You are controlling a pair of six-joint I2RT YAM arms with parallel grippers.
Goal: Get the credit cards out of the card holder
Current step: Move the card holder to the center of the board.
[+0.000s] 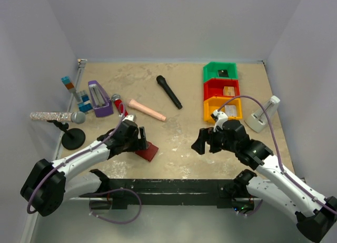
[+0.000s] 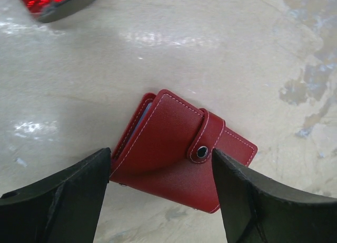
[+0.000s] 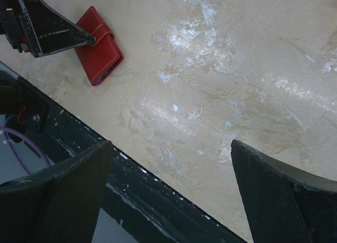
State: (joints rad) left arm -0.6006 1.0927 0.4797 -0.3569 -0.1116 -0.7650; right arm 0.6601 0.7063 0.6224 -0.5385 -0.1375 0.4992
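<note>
Though half-hidden overhead, card holder (image 2: 168, 148), fastened shut

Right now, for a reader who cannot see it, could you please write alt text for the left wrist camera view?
A dark red card holder lies closed on the pale mottled table, its strap fastened by a dark snap. The left gripper is open, with its two black fingers standing one at the holder's left edge and one over the holder, by the snap.

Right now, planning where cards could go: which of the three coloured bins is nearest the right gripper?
The orange bin, at the row's near end closest to the right gripper; the red bin and green bin sit farther back.
</note>
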